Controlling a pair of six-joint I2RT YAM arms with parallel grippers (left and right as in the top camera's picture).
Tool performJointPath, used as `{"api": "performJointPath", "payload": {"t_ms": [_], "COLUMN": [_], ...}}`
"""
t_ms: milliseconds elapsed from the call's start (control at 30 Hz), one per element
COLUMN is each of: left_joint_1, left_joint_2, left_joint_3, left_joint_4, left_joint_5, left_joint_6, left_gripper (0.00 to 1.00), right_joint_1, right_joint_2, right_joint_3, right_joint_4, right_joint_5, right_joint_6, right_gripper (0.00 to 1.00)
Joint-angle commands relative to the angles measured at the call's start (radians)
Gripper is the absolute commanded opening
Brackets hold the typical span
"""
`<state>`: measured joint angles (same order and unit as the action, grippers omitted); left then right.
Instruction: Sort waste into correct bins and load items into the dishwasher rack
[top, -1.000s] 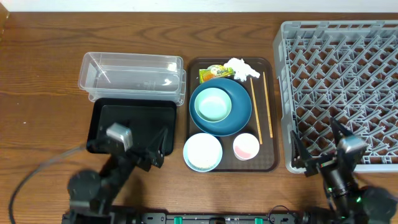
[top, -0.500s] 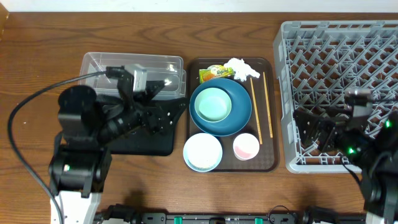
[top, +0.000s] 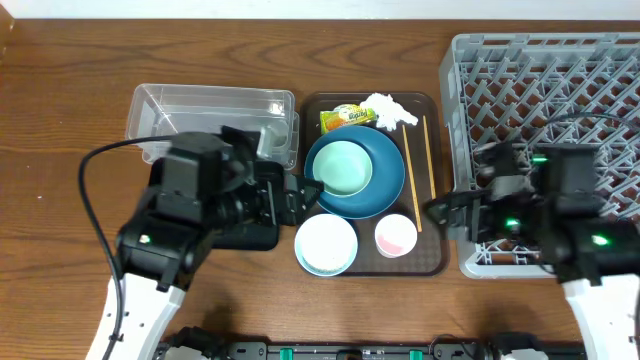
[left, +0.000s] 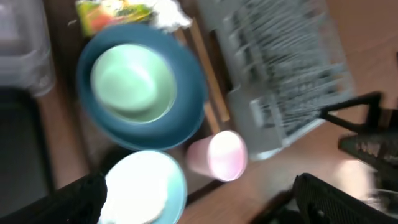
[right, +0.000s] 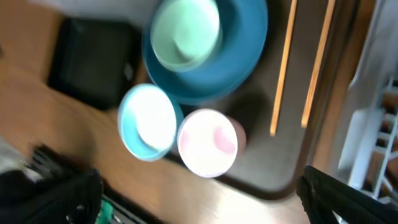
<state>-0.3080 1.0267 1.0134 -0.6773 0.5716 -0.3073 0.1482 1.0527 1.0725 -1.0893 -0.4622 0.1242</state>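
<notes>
Pale-green bowl (top: 341, 168) nested in dark-blue bowl (top: 387, 187), on brown tray (top: 432, 250).

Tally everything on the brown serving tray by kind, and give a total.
Bowls: 3 (large dark-blue bowl, pale-green bowl inside it, white bowl)
Small pink cup: 1
Thin wooden chopsticks: 2
Yellow-green printed wrapper: 1
Crumpled white tissue: 1
Total: 8
</notes>
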Motion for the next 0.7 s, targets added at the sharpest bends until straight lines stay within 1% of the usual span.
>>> {"api": "performJointPath", "payload": {"t_ms": [0,100,133,167,233,333,433,500,600,667], "left_joint_1": [-0.058,-0.108,-0.121,-0.131,-0.164,-0.249,-0.350,-0.413,-0.482,-0.512], "left_joint_2": [-0.003,-0.008,-0.006,-0.001,0.016,0.079,0.177,0.250,0.345,0.401], "left_joint_3": [0.056,0.061,0.060,0.060,0.060,0.060,0.060,0.060,0.060,0.060], "left_joint_4": [-0.010,0.028,0.050,0.059,0.069,0.069,0.084,0.109,0.153,0.177], "left_joint_5": [-0.189,-0.116,-0.087,-0.084,-0.085,-0.087,-0.124,-0.173,-0.232,-0.269], "left_joint_6": [0.018,0.017,0.017,0.015,0.006,0.006,0.006,0.006,0.006,0.006], "left_gripper": [0.98,0.98,1.00,0.94,0.93,0.92,0.88,0.84,0.83,0.80], "right_joint_1": [0.135,0.180,0.174,0.166,0.137,0.068,-0.017,-0.077,-0.138,-0.161], "right_joint_2": [0.026,0.031,0.029,0.027,0.022,0.017,0.017,0.016,0.016,0.016], "right_joint_3": [0.018,0.018,0.019,0.020,0.021,0.033,0.044,0.047,0.047,0.047], "right_joint_4": [-0.004,0.034,0.054,0.064,0.085,0.092,0.090,0.090,0.082,0.066], "right_joint_5": [0.228,0.268,0.292,0.308,0.346,0.362,0.360,0.348,0.296,0.285], "right_joint_6": [0.091,0.167,0.201,0.217,0.249,0.255,0.257,0.261,0.264,0.262], "right_gripper": [0.99,0.99,0.99,0.99,0.99,0.99,0.99,0.99,0.99,0.99]}}
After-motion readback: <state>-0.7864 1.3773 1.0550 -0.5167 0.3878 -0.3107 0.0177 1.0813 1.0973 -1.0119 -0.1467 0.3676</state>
